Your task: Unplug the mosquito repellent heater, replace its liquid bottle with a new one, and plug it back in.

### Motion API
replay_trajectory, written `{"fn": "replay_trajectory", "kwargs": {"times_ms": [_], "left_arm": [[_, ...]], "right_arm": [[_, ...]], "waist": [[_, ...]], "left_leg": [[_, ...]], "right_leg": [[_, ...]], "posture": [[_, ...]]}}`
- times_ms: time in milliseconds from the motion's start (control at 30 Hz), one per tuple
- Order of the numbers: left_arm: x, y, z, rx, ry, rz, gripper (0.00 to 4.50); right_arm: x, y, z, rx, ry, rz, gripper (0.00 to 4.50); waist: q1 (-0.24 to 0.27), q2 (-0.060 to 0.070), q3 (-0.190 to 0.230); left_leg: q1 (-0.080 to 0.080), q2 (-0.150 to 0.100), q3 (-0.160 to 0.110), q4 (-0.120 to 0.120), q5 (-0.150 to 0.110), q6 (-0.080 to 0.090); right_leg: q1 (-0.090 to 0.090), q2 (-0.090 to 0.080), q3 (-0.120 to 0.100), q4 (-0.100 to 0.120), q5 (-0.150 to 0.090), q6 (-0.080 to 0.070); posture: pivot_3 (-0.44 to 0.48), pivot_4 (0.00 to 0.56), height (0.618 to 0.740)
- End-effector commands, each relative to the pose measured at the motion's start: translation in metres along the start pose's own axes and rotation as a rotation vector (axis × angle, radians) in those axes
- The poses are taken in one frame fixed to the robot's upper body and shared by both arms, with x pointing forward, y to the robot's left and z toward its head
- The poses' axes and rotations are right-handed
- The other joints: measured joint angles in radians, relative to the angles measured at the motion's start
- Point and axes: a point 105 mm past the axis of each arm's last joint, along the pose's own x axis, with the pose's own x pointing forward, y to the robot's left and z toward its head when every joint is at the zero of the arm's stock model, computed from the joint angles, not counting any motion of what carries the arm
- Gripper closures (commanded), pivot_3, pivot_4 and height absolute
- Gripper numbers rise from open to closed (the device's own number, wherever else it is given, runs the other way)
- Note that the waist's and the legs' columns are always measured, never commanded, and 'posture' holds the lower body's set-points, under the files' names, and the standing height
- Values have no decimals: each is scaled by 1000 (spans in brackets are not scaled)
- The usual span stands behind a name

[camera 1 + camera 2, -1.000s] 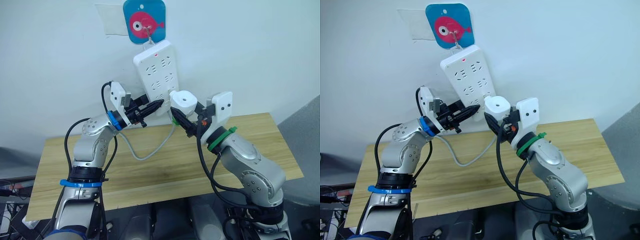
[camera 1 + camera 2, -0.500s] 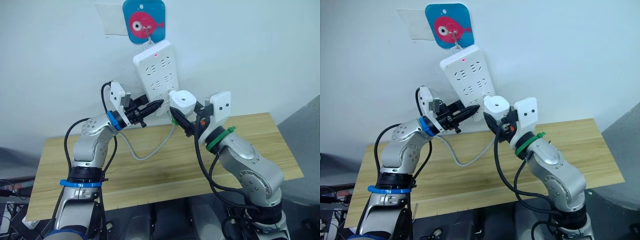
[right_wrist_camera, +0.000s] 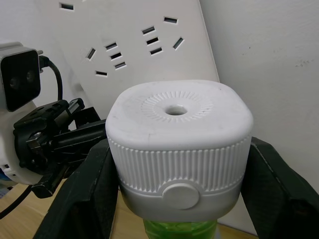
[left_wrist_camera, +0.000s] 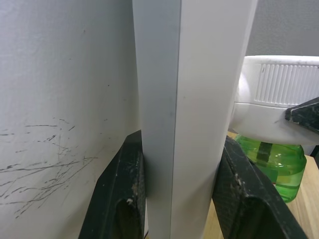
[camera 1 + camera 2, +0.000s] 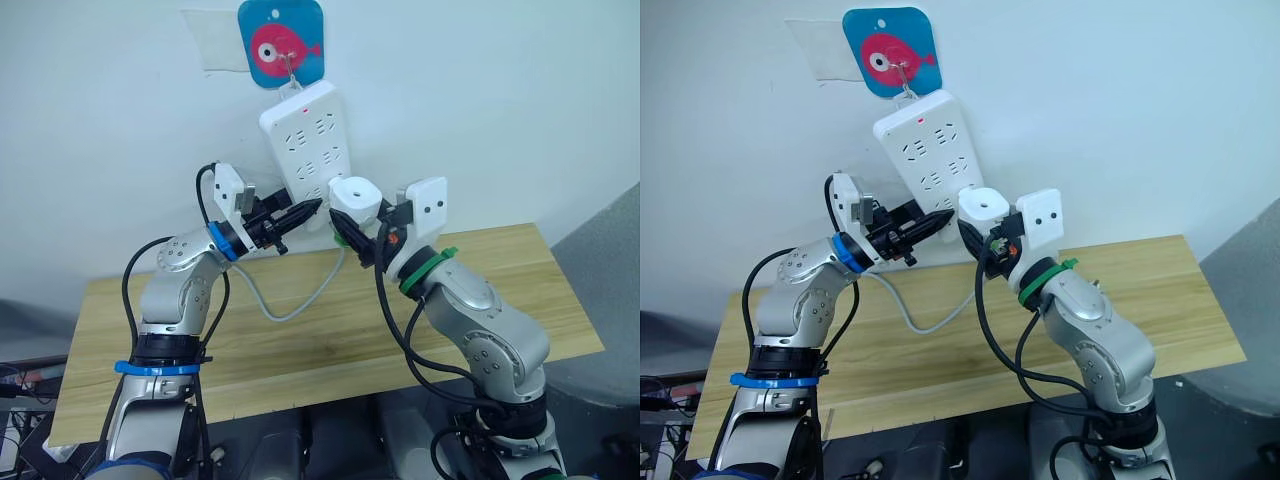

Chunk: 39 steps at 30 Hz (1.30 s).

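Observation:
The mosquito repellent heater (image 3: 179, 144) is a white rounded unit with a round vent hole on top. A green liquid bottle (image 4: 271, 162) hangs under it. My right gripper (image 5: 352, 222) is shut on the heater and holds it against the face of the white power strip (image 5: 305, 135), near its lower end. I cannot tell whether the plug sits in a socket. My left gripper (image 5: 310, 208) is shut on the strip's lower edge, one black finger (image 4: 127, 184) on each side.
The power strip hangs on the wall from a blue fish hook plaque (image 5: 281, 42). Its grey cable (image 5: 290, 305) loops down onto the wooden table (image 5: 300, 345) below both arms.
The view has shifted a little. My right gripper has brought the heater slightly up and left, closer to the strip's lower end. My left gripper keeps its hold on the strip.

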Motion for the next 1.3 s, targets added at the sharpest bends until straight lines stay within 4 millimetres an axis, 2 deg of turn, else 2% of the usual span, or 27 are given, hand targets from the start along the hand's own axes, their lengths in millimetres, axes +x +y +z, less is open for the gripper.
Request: {"fn": "replay_trajectory", "kwargs": {"times_ms": [33,300,800,867,967,1067,1300], "left_arm": [[12,-27,11,4,-51,-151,3156],[13,-29,12,-3,-56,-153,3156],[12,-25,10,11,-48,-132,3156],[12,-17,10,38,-49,-84,3156],[9,-8,8,48,-41,-53,3156],[8,-4,9,71,-41,-32,3156],[5,0,5,72,-30,-37,3156]], "right_arm": [[7,3,15,-46,-47,21,1550],[12,-4,17,-91,-45,13,1550],[19,-2,16,-78,-49,17,1550],[13,-3,17,-83,-52,18,828],[-9,-7,15,-99,-30,32,39],[-34,-8,16,-113,-13,46,39],[-68,-1,12,-122,61,126,39]], "waist": [[-3,0,0],[-9,0,0],[-12,0,0],[-12,0,0],[4,0,0],[12,0,0],[13,-1,0]], "left_leg": [[0,0,0,0,0,0],[0,0,0,0,0,0],[1,0,0,1,0,0],[1,0,0,1,0,0],[0,0,-1,1,0,0],[0,-1,-1,-1,0,-1],[1,1,2,0,-2,3]], "right_leg": [[0,0,0,0,0,0],[0,0,0,1,0,0],[0,0,0,2,0,0],[0,0,0,3,0,0],[1,0,-2,0,0,0],[1,-1,-3,-1,0,0],[1,-1,-1,-1,0,0]], "posture": [[-253,261,740],[-254,269,740],[-248,275,740],[-248,275,740],[-248,285,740],[-248,284,740],[-256,282,740]]}}
